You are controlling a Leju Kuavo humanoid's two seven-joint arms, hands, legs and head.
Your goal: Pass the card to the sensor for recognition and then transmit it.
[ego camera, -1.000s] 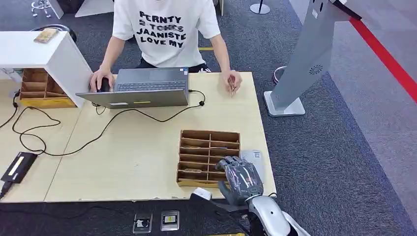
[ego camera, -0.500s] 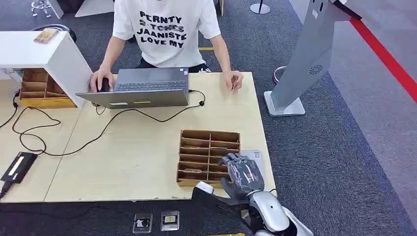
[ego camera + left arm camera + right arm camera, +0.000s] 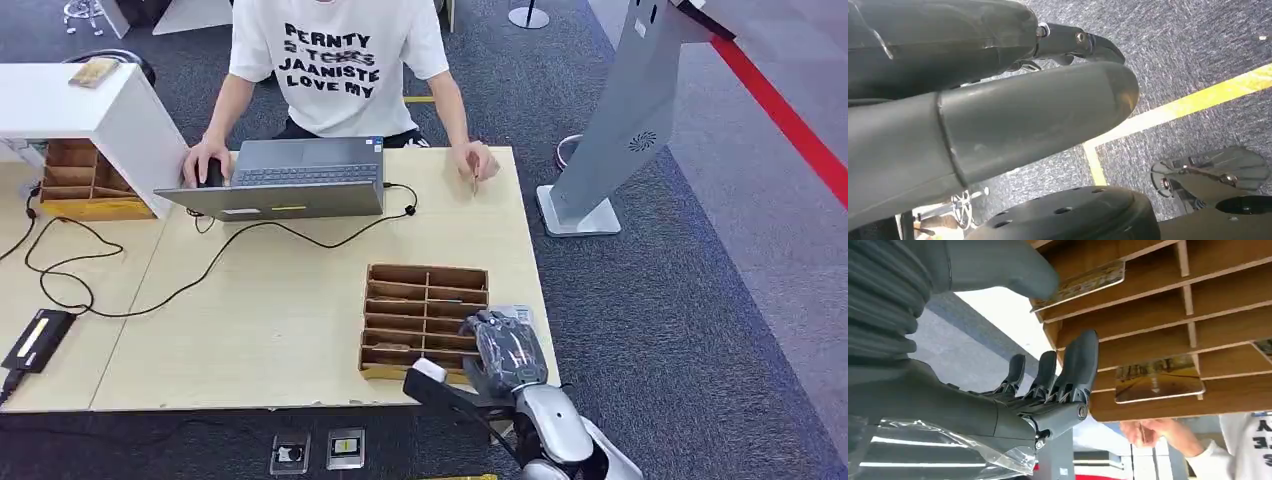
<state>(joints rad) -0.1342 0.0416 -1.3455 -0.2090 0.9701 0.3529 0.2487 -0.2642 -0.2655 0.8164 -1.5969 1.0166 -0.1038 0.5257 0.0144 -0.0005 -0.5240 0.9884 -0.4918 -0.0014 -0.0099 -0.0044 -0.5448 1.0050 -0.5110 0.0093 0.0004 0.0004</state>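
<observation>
Two cards at least sit in the slots of the wooden card rack (image 3: 1168, 305): in our right wrist view one card (image 3: 1158, 380) lies half out of a compartment and another card (image 3: 1083, 282) pokes from a slot just by our thumb (image 3: 998, 265). We judge the task barely begun, since no card is in our grasp, the sensor step is undone and the hand-over is undone. Our right hand (image 3: 505, 352) hovers at the near right corner of the rack (image 3: 425, 320), fingers (image 3: 1073, 370) loosely spread and apart from the thumb, holding nothing; whether a fingertip touches the wood we cannot tell. A pale flat item (image 3: 515, 314) on the table (image 3: 270, 300) just beyond the hand may be the sensor, but it is partly covered and too small to read. Our left hand (image 3: 998, 100) hangs over grey carpet, its fingers stretched out open. Across the table a person (image 3: 335, 60) sits at a laptop (image 3: 290, 178), one hand (image 3: 472, 160) holding something thin we cannot make out.
</observation>
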